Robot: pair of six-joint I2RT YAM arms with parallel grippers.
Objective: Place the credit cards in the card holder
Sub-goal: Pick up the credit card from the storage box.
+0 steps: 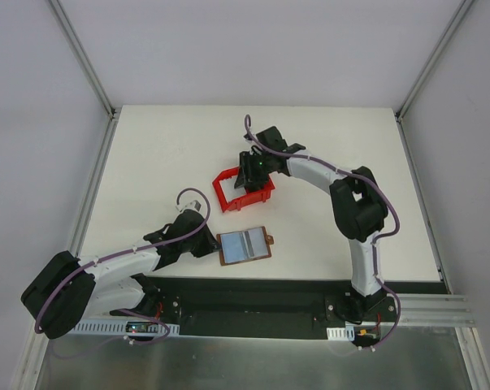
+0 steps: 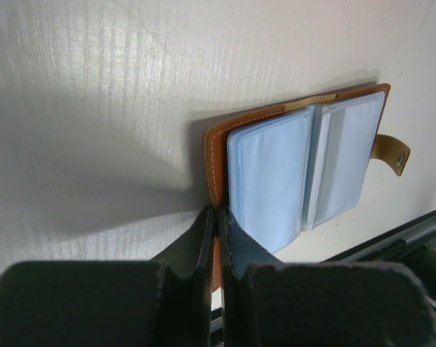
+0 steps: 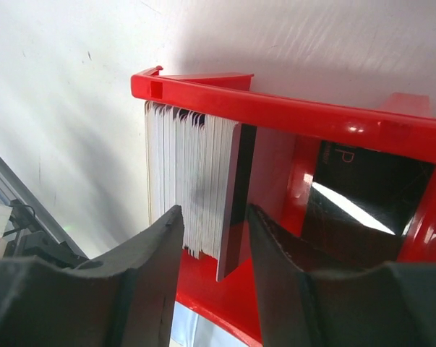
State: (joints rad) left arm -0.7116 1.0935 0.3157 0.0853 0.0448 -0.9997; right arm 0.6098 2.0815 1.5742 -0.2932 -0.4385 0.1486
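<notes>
At the pinching left end effector [image 2: 218, 215], open brown card holder [image 2: 298, 166], pale-blue sleeves; right end effector [image 3: 214, 215] spread astride credit cards [image 3: 189, 173].

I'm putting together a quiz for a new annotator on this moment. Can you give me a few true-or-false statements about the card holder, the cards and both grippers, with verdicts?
1. The card holder lies open on the table. True.
2. The left gripper is shut on the holder's edge. True.
3. The right gripper hovers over the card holder. False: it is at the red bin, its fingers open on either side of the stack.
4. The credit cards lie flat in the bin. False: they stand on edge, packed against one wall.
5. The holder's clasp tab is fastened. False: it sticks out free at the outer edge.
</notes>
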